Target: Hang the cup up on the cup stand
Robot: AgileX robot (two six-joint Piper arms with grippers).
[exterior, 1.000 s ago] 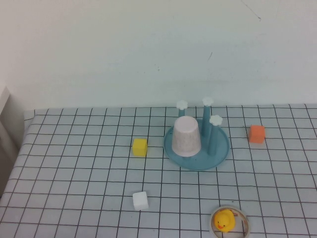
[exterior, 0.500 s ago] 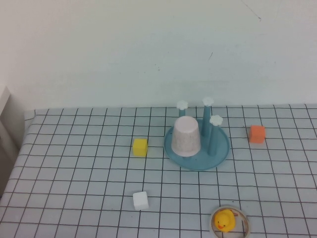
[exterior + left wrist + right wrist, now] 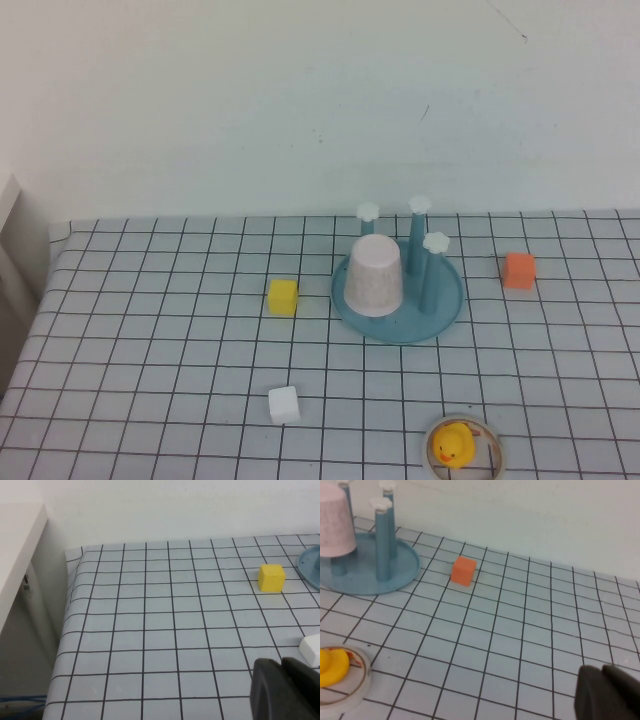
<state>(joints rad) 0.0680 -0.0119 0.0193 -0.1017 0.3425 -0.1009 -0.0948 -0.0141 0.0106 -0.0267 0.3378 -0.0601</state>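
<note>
The pale pink cup (image 3: 376, 275) sits upside down over a peg of the teal cup stand (image 3: 440, 310), mouth downward above the dish; the right wrist view shows the cup (image 3: 335, 521) on the stand (image 3: 395, 572) too. Three other white-capped pegs stand free beside it. Neither arm appears in the high view. My left gripper (image 3: 281, 666) is shut and holds nothing, low over the table's near left, far from the stand. Over the near right of the table, my right gripper (image 3: 601, 671) is also shut and holds nothing.
A yellow cube (image 3: 283, 296) lies left of the stand, a white cube (image 3: 284, 404) nearer the front, an orange cube (image 3: 518, 270) to the right. A ring with a yellow duck (image 3: 464, 446) sits at the front edge. The table's left edge (image 3: 62, 635) drops off.
</note>
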